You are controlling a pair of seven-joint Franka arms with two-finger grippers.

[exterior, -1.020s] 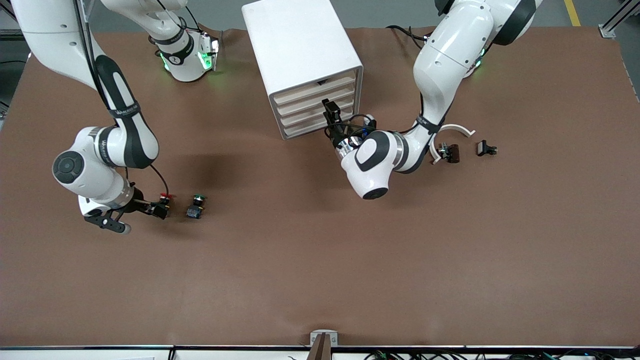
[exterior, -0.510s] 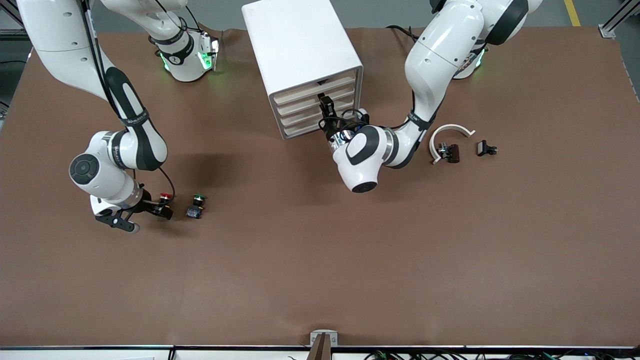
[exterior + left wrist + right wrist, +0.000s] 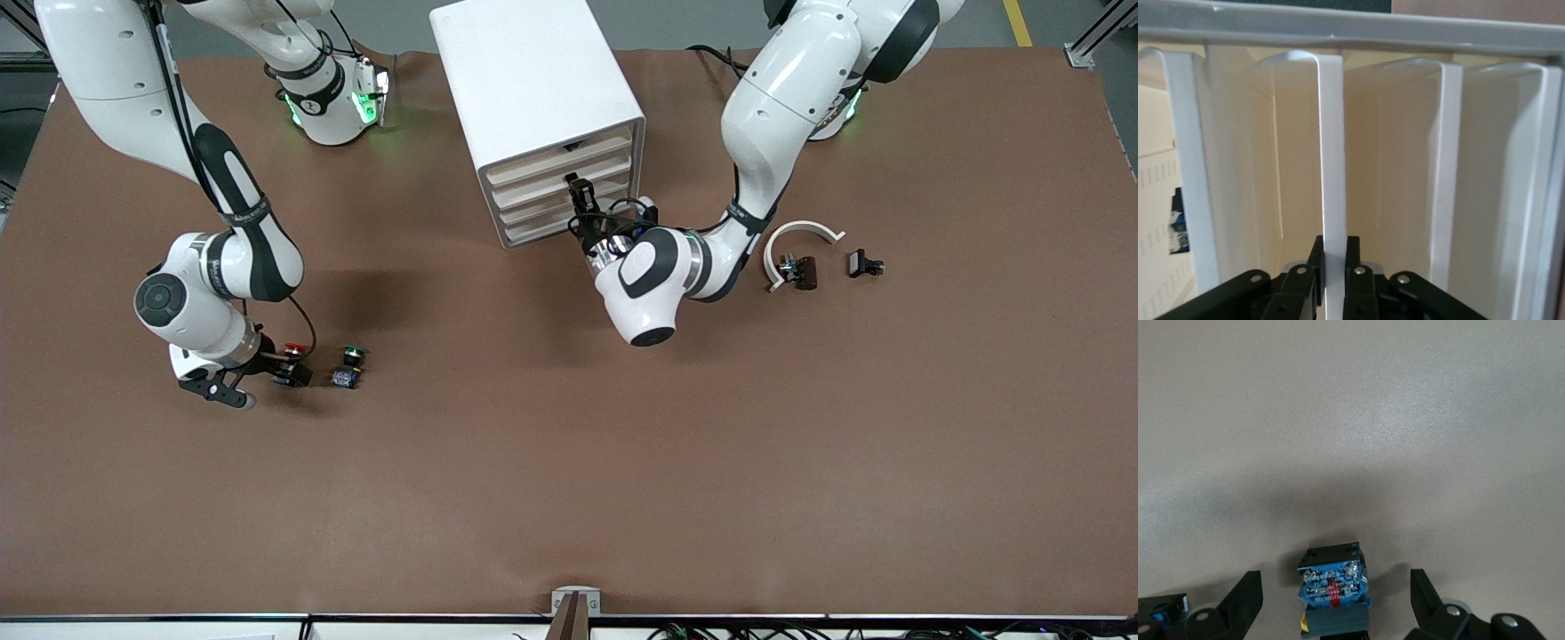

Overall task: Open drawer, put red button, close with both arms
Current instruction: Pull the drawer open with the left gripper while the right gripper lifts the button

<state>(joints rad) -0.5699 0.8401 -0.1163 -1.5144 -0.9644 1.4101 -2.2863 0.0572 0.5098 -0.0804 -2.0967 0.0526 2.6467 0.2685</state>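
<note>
Now, by label:

Cabinet: the white cabinet (image 3: 539,107) stands on the brown table (image 3: 569,462) between the two arm bases, its four drawer fronts facing the front camera; all four are shut.

Left arm: it reaches from its base down to the cabinet front, elbow bent low over the table, wrist turned toward the drawers.

Right arm: it has come down over the last second, forearm folded low, hand down at the table.

Drawer: the drawer (image 3: 569,188), second from the top, is not yet pulled out; its cream front strip (image 3: 1332,167) sits in the left gripper.

Left gripper: the left gripper (image 3: 1333,257) has just closed, and its fingers are now clamped on that strip. I judge the pull can start.

Right gripper: the right gripper (image 3: 1336,600) has come round the red button, fingers wide apart, one on each side, not touching it.

Red button: the red button (image 3: 289,360) rests on the table toward the right arm's end, between the right fingers, its blue underside (image 3: 1332,584) facing the wrist camera.

Green button: the green button (image 3: 348,366) lies just beside it, apart.

Next: squeeze, then lift, I judge.
</note>
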